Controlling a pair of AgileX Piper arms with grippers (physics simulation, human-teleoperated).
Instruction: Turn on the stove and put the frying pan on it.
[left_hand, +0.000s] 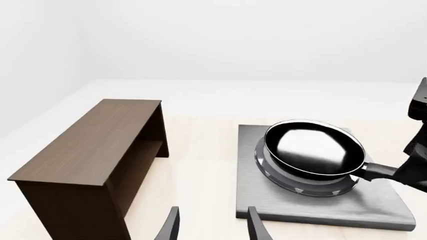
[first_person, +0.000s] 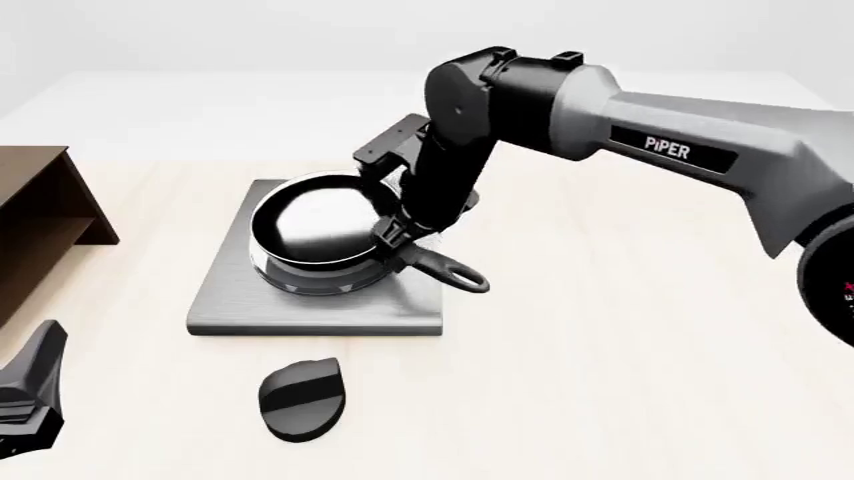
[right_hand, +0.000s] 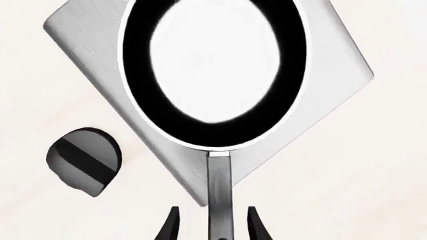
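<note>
The frying pan (first_person: 314, 225) rests on the silver burner rings of the stove (first_person: 227, 300), its long handle (first_person: 447, 270) reaching out past the slab's right edge. My right gripper (first_person: 392, 236) hangs over the base of that handle. In the right wrist view its fingers (right_hand: 172, 225) stand on either side of the handle (right_hand: 219, 190) with a gap on each side, so it is open. The black oval knob (first_person: 303, 400) lies in front of the stove. My left gripper (left_hand: 213, 230) is open and holds nothing, low at the front left (first_person: 27, 400).
A brown wooden shelf (first_person: 34, 230) stands at the left edge of the table, left of the stove. The right arm (first_person: 667, 130) stretches over the table from the right, above the stove's right side.
</note>
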